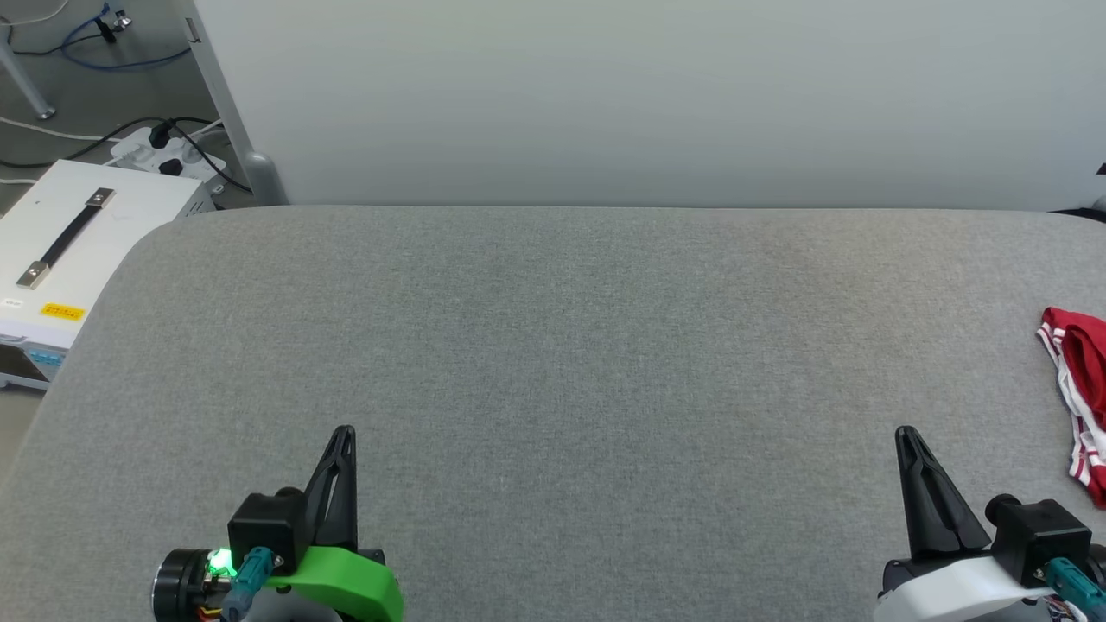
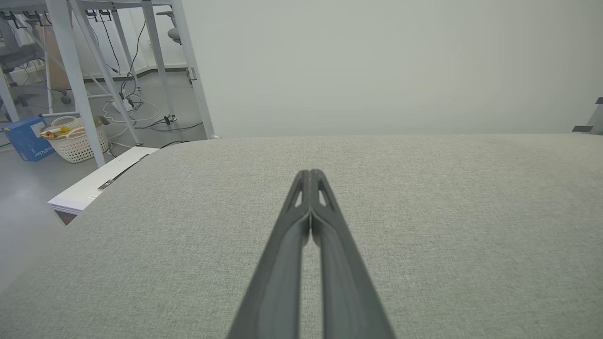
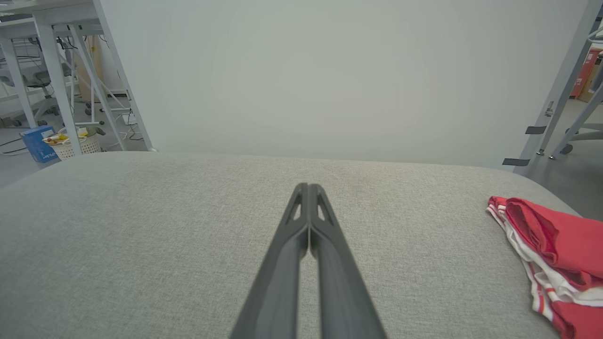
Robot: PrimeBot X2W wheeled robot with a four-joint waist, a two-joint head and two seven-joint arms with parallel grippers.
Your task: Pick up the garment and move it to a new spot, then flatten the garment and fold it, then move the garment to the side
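The garment (image 1: 1085, 389) lies folded at the far right edge of the grey padded table (image 1: 553, 345), red cloth folded over white with striped trim showing along its near side. The left gripper (image 1: 344, 432) and right gripper (image 1: 904, 434) are held well above the near edge, fingers pointing away across the table, each pair pressed together and empty. The right one is near the garment, not touching.

Head view looks down, wrist views low, sharing grey surface (image 1: 553, 345)
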